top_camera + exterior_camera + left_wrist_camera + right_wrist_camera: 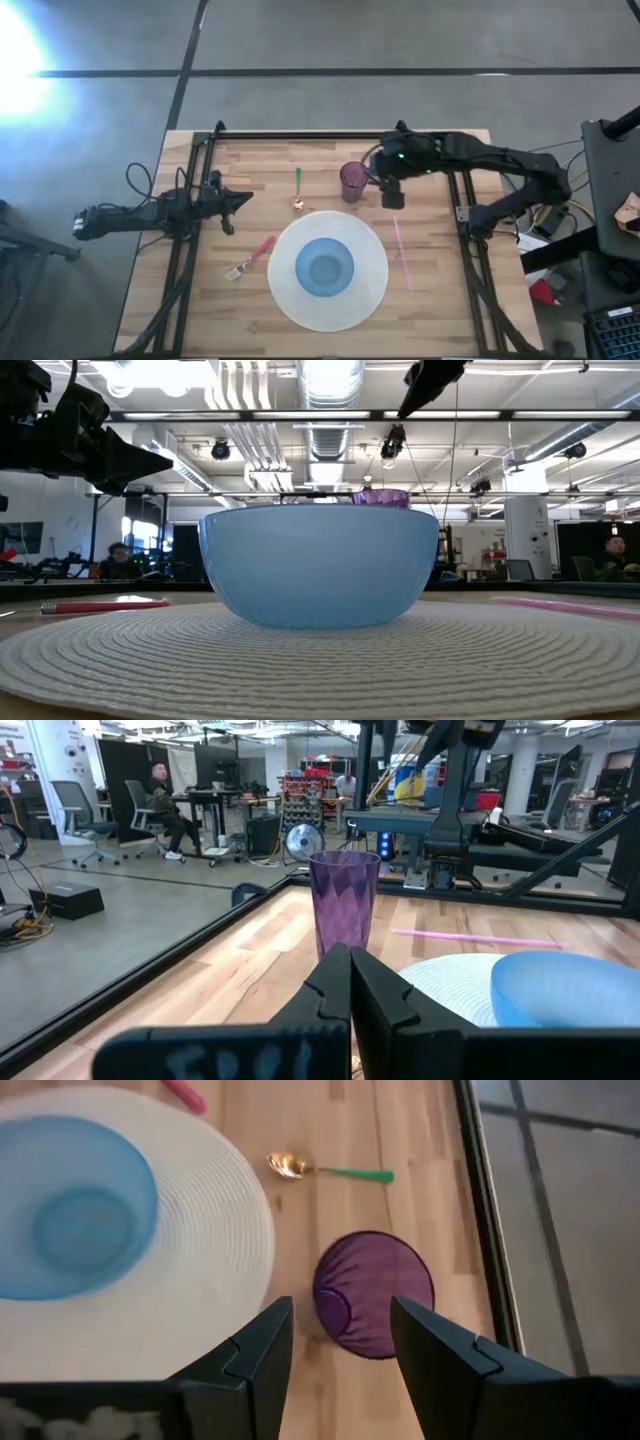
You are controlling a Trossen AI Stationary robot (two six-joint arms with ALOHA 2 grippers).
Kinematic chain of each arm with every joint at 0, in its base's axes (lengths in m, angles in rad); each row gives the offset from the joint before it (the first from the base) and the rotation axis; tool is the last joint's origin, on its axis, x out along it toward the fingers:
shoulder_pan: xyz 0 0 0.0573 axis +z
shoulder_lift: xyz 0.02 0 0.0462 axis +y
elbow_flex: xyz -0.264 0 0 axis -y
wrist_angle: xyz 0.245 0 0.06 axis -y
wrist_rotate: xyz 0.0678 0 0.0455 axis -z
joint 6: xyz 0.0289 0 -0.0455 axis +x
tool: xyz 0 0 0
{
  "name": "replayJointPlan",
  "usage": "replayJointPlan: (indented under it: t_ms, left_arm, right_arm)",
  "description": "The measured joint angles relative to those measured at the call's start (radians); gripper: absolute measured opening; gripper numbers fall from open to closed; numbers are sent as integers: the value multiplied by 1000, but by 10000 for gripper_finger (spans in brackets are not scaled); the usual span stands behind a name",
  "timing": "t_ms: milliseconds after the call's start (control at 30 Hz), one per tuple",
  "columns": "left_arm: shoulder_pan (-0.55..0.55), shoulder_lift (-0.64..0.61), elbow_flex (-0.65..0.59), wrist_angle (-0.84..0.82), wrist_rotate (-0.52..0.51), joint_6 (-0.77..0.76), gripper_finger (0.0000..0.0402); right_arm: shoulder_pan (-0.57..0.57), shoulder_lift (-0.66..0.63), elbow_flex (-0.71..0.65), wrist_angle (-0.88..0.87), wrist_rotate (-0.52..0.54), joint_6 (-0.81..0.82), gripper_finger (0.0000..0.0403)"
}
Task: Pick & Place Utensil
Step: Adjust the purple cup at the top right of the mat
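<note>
A spoon (pixel 298 190) with a green handle and gold bowl lies flat on the wood, also seen in the right wrist view (pixel 325 1171). A pink-handled fork (pixel 251 257) lies by the white round placemat (pixel 372 300). A blue bowl (pixel 325 267) stands on the mat, and a purple cup (pixel 353 182) stands upright beyond it. My right gripper (pixel 390 194) hovers open beside and above the cup (pixel 385 1295); its fingers (pixel 262 1348) touch nothing. My left gripper (pixel 245 197) waits shut near the table's left side, pointing at the cup (pixel 345 905).
A thin pink straw (pixel 402 250) lies on the wood right of the placemat. A black frame rail (pixel 200 200) borders the table. In the low view the bowl (pixel 320 565) fills the middle, with the fork handle (pixel 100 605) to its left. People sit in the room behind.
</note>
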Motion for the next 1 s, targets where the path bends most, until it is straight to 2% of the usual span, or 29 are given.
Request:
replayJointPlan:
  t_ms: [200, 633, 1000]
  left_arm:
    - [0, 0, 0, 0, 0, 1, 0]
    - [0, 0, 0, -1, 0, 2, 0]
    - [0, 0, 0, -1, 0, 3, 0]
  right_arm:
    - [-45, 100, 32, -1, -111, -25, 156]
    - [-58, 242, 43, -25, -134, -43, 151]
    - [-69, 282, 44, -25, -136, -35, 150]
